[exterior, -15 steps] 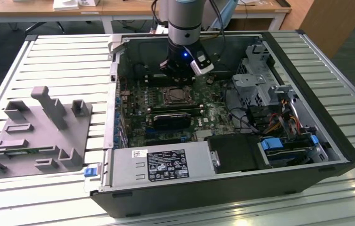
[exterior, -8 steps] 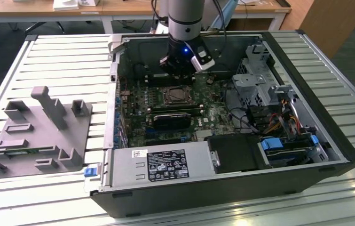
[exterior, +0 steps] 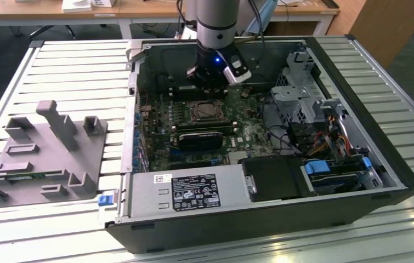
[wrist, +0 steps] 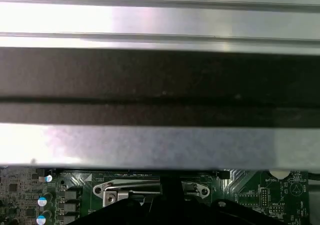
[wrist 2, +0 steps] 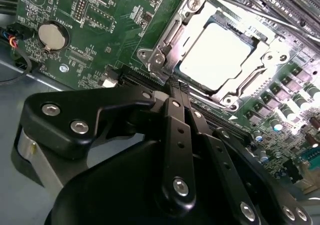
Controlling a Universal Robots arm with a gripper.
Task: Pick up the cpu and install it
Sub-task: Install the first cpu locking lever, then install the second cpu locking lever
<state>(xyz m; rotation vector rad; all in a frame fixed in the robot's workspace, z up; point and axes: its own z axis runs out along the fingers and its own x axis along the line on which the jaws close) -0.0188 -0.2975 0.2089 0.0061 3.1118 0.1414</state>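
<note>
The exterior view looks down from above and in front of the slatted desk, far enough back to take in the whole open computer case and the grey fixture at the exterior view's left. The second wrist view sits close behind the hand, facing past its black links onto the motherboard and the socket frame. The first wrist view faces the case wall at close range. Both wrist views share the socket frame, which the exterior view sees too.

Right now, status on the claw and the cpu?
Claw shut, empty, above the motherboard. Cpu seated in the socket frame, shiny top exposed. Nothing between them.
</note>
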